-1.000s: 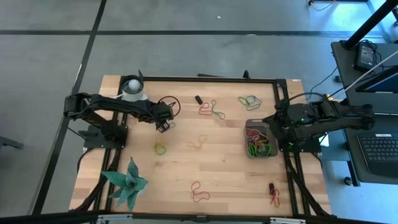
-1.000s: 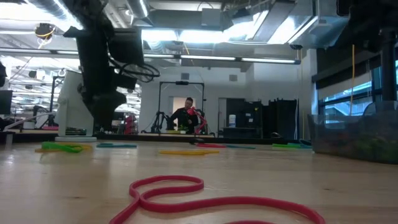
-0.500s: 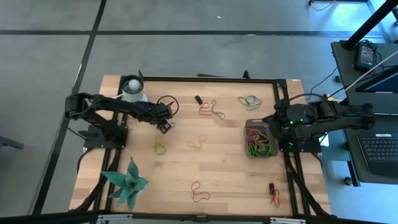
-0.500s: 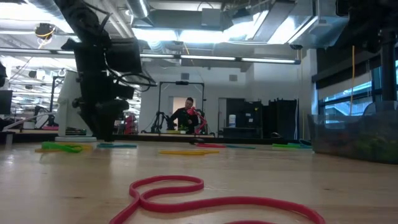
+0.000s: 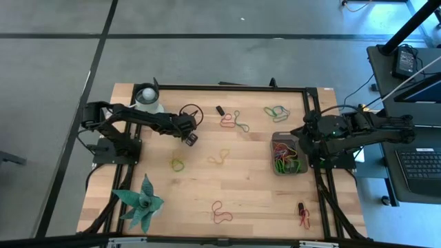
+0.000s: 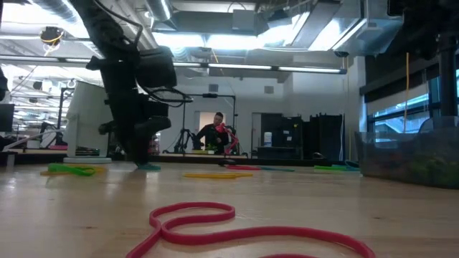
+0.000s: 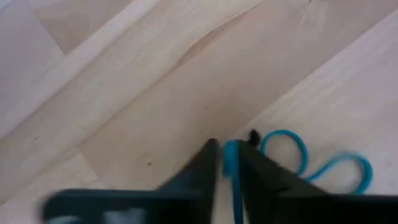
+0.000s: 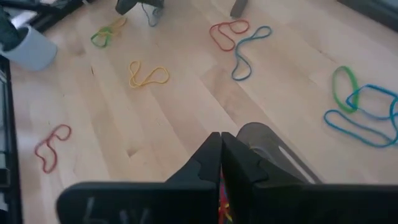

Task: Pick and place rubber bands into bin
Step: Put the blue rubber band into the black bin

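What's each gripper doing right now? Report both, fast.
Left gripper: jaws closed on a blue rubber band at the table.
Right gripper: jaws shut, holding nothing visible, above the bin.

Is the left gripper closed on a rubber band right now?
Yes. In the left wrist view the left gripper has its fingers nearly together with a blue rubber band pinched between them, down at the table.

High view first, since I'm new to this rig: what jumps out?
The left tool is down on the table's left-centre, pinching a blue rubber band. At the right edge, the bin holds a colourful tangle beside the waiting right tool. A spiky green plant fills the near-left corner.
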`<move>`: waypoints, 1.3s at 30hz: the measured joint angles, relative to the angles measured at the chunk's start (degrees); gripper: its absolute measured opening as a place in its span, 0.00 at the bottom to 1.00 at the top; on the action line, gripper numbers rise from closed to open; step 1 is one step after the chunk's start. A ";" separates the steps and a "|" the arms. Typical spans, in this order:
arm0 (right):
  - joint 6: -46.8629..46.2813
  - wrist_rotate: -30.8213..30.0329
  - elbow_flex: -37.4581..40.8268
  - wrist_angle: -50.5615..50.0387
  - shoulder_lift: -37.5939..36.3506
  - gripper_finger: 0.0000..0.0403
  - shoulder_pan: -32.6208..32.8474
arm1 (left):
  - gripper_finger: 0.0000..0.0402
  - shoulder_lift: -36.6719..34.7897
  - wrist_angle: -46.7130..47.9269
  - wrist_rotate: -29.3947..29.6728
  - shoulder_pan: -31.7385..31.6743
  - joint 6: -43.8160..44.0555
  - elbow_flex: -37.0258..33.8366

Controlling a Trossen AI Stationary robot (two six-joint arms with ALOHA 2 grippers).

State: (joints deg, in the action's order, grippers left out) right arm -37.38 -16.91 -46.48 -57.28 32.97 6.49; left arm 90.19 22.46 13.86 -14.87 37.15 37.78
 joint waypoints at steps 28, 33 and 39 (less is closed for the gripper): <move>16.83 0.00 0.00 1.79 0.00 0.04 0.01 | 0.01 2.23 0.69 7.16 11.41 -4.40 44.75; 16.80 0.00 0.00 1.99 -0.12 0.04 0.00 | 0.01 9.21 -1.68 6.81 11.41 -7.42 53.50; 20.67 2.17 -2.56 2.23 -0.28 0.04 0.01 | 0.00 21.63 -1.93 3.07 11.58 -10.11 67.19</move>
State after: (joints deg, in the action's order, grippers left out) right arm -16.70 -14.74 -49.04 -55.05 32.69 6.49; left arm 111.83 20.52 16.93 -3.29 27.04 104.96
